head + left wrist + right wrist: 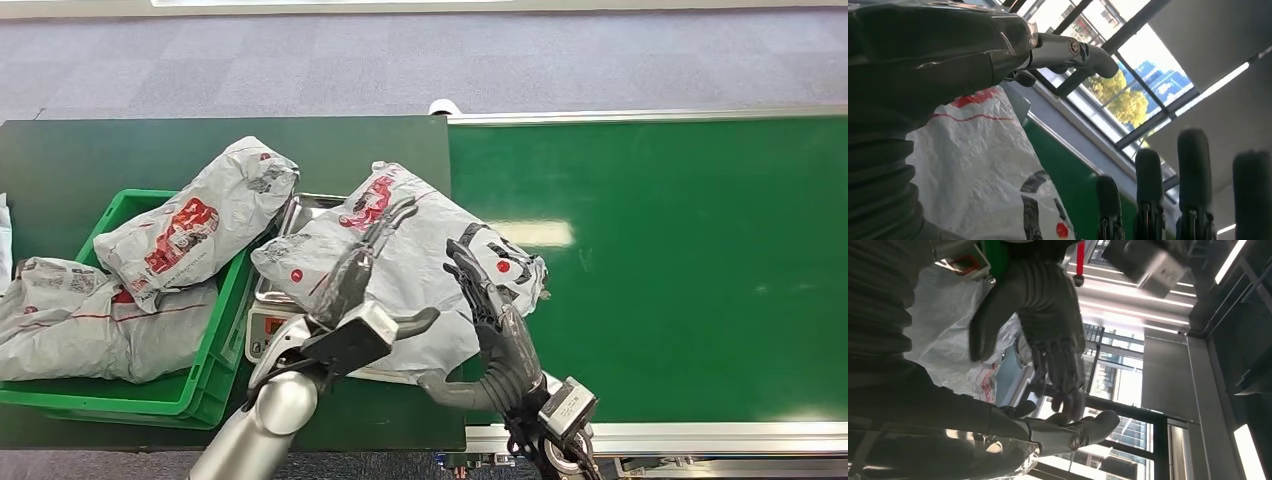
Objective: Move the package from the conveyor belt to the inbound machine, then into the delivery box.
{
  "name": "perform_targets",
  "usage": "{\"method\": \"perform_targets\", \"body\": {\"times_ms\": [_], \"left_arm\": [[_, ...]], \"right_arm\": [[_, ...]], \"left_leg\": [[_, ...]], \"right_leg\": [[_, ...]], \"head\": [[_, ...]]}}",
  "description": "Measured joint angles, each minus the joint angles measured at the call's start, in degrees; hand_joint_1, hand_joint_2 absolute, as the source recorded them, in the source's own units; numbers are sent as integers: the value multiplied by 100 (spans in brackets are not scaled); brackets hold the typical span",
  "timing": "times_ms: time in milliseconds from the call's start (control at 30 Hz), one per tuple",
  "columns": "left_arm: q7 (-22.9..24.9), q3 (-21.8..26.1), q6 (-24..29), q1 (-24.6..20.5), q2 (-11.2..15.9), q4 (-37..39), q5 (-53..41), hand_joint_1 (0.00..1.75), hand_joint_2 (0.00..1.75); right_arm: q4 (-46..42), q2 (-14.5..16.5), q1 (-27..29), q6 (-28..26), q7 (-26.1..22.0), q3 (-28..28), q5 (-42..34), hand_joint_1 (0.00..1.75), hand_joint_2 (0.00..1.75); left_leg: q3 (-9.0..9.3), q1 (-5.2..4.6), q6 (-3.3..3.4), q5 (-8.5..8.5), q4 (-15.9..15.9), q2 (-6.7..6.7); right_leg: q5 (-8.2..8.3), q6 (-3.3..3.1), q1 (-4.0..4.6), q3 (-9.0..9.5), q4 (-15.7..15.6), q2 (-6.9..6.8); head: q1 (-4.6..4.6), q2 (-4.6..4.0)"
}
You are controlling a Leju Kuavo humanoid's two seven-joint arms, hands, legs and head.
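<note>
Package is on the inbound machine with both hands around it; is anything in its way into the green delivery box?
Partly. Two packages already fill the green delivery box; the upper package lies across its far right corner, beside the package on the inbound machine.

- Left hand (pixel 350 290): dark fingers, thick grey thumb, black block-shaped wrist housing, polished silver forearm behind it.
- Right hand (pixel 490 300): dark segmented fingers, grey ribbed cover, black cables beside a grey boxy wrist module.
</note>
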Motion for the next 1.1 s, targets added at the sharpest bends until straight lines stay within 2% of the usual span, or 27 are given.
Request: {"method": "perform_targets", "body": {"times_ms": [133, 233, 433, 767, 800, 900, 933, 1100], "left_arm": [[707, -415, -798, -639, -148, 962, -610, 0, 175], [899, -638, -1095, -1004, -266, 1805, -788, 0, 175], [918, -802, -1173, -1368, -398, 2639, -813, 0, 175], [914, -865, -1215, -1543, -478, 3020, -813, 2, 175], [916, -868, -1236, -1553, -482, 3042, -813, 14, 175], [930, -874, -1358, -1605, -506, 3154, -813, 125, 175], [933, -875, -1387, -1622, -513, 3191, -813, 152, 175], [839, -850, -1411, -1721, -556, 3427, -786, 167, 175]], "right_arm": [[-17, 56, 11, 178, 36, -31, -28, 0, 175], [-36, 113, 12, 236, 90, -103, -41, 0, 175], [-36, 125, 63, 240, 138, -350, -46, 0, 175], [-35, 133, 96, 240, 142, -489, -44, 0, 175], [-35, 133, 98, 240, 142, -493, -44, 0, 175], [-34, 133, 104, 240, 147, -518, -42, 0, 175], [-34, 133, 106, 240, 149, -528, -41, 0, 175], [-34, 136, 124, 240, 150, -569, -10, 0, 175]], "left_leg": [[3, 0, 1, 1, 1, 0], [4, 0, 0, 1, 1, 2], [-1, 1, 0, 0, 0, 0], [-2, 0, 0, 1, 0, -3], [-2, 0, 0, 1, 0, -3], [-2, 0, 0, 1, 0, -4], [-2, 0, 0, 1, 0, -4], [-3, 0, 0, 1, 0, -3]], "right_leg": [[2, 0, -1, 2, 0, 1], [3, 0, 0, 2, 0, 3], [2, 1, 1, 0, 1, 2], [2, 1, 1, 1, 1, 1], [2, 1, 1, 1, 1, 1], [2, 1, 1, 1, 1, 1], [2, 1, 1, 1, 1, 1], [2, 1, 1, 1, 1, 1]], "head": [[0, 0], [-1, 0], [-1, -1], [-1, 0], [-1, 0], [-1, 0], [-1, 0], [0, 0]]}}
